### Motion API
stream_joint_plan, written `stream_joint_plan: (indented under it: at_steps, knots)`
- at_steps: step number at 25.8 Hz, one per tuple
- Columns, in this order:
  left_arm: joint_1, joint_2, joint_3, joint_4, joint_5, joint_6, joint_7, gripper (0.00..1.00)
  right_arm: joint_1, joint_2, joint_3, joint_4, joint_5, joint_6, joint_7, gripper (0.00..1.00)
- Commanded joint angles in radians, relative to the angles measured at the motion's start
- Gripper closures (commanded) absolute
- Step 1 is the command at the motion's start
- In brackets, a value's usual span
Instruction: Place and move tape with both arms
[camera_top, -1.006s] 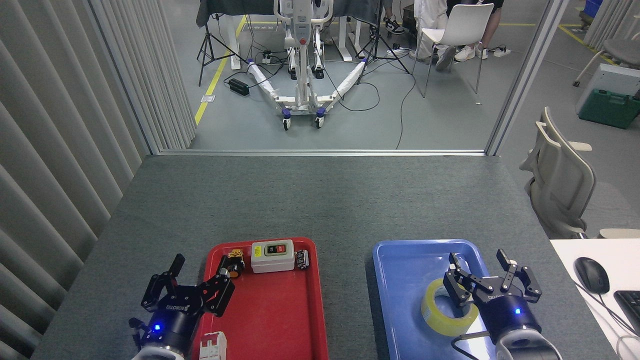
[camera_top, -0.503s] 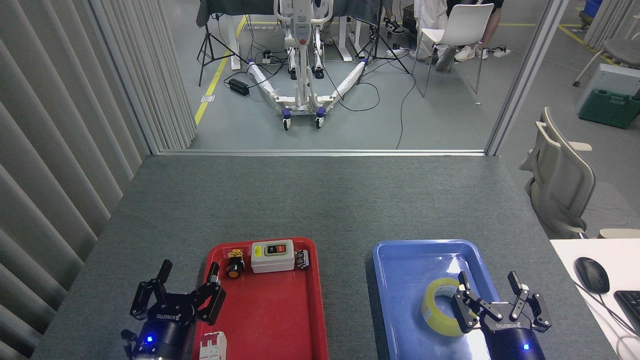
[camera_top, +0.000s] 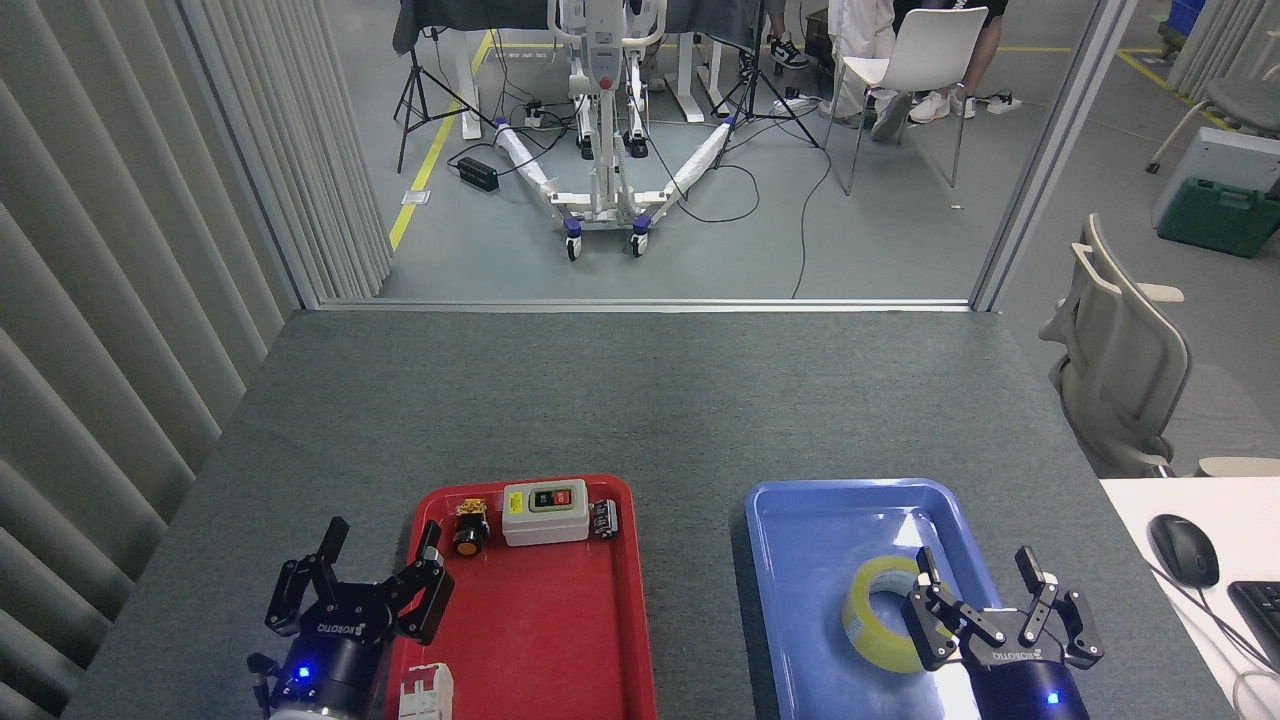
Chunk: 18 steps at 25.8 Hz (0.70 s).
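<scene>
The tape, a yellow translucent roll with a white core, lies flat in the blue tray. My right gripper stands open at the tray's right side; its left finger overlaps the roll's right edge and nothing is held between the fingers. At the red tray's left edge, my left gripper is open and holds nothing. Both arms enter from the bottom edge.
The red tray carries a beige switch box, an orange-black push button, a small metal part and a white terminal block. A mouse and keyboard lie on the white desk at right.
Both grippers drew back toward the bottom edge over the last second, the right one staying open and partly over the tape roll. In the last half second they barely moved.
</scene>
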<state>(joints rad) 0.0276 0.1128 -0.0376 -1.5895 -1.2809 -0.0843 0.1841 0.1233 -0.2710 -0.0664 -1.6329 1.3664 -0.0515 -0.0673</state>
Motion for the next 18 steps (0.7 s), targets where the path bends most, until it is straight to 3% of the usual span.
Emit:
stream_joint_plan:
  at_steps: [1,18]
  knots:
    - [-0.003,-0.002,-0.002,0.01,0.0,0.0,0.0,0.0,0.002,0.001,0.0,0.001,-0.006,-0.004,0.001,0.01]
    - [-0.015,0.005,-0.004,0.013,0.002,-0.035,0.0,0.0,0.001,0.016,0.0,0.005,-0.009,-0.013,0.006,0.01]
